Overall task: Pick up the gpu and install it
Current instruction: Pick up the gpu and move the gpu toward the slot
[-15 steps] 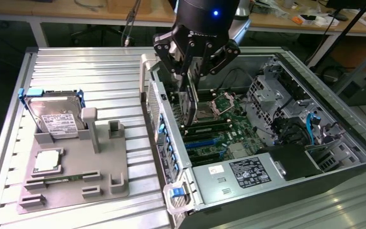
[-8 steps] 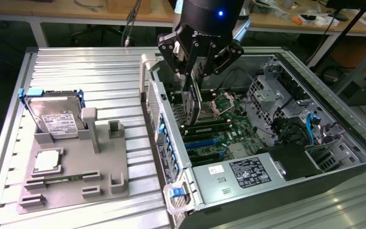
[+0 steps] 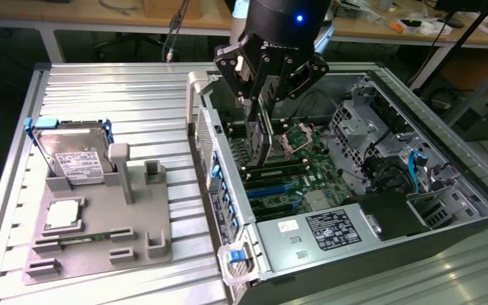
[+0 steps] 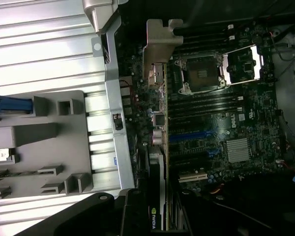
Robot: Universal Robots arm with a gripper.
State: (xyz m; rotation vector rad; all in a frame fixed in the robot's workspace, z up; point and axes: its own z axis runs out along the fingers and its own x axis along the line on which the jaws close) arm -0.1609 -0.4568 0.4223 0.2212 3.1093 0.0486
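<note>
Fingers are clamped narrow on the gpu. The card hangs upright inside the open case, over the motherboard, just beside the CPU socket.

Black glossy wrist housing; blue light glowing; black linked jaws (white lettering above)

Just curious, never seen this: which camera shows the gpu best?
The wrist view: the gpu shows its silver bracket and long edge. The exterior view shows it as a dark slab under the gripper.
</note>
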